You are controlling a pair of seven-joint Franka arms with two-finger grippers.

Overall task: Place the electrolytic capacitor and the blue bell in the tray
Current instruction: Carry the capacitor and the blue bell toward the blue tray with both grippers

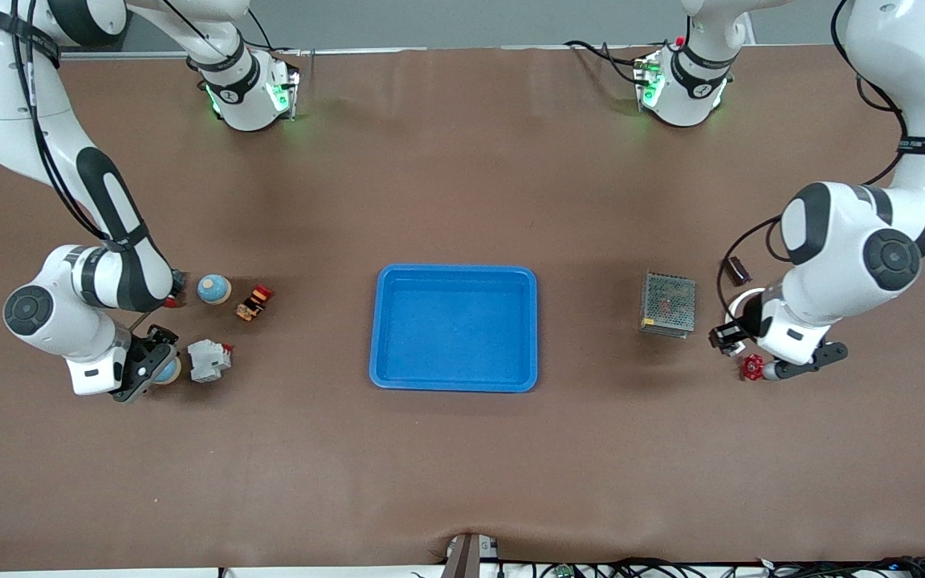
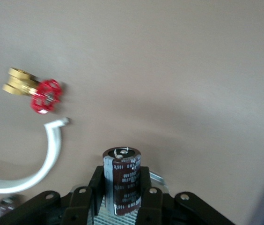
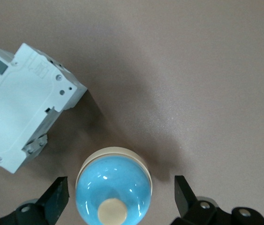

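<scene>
The blue tray (image 1: 386, 327) lies mid-table. My left gripper (image 1: 727, 335) is shut on a dark brown electrolytic capacitor (image 2: 122, 180), which stands upright between the fingers (image 2: 146, 185) in the left wrist view, well above the table at the left arm's end. My right gripper (image 1: 145, 373) is open at the right arm's end, low around a blue bell (image 1: 168, 371). In the right wrist view the bell (image 3: 114, 187), blue with a cream knob, sits between the spread fingertips (image 3: 57, 199), apart from both. A second blue bell (image 1: 213, 289) stands farther from the front camera.
A white breaker (image 1: 209, 360) lies beside the right gripper's bell, also in the right wrist view (image 3: 24, 108). A red-yellow part (image 1: 255, 302) lies near the second bell. A mesh power supply (image 1: 668, 303), a red valve (image 1: 751, 367), a white ring (image 2: 43, 164) and a dark cylinder (image 1: 736, 270) lie near the left gripper.
</scene>
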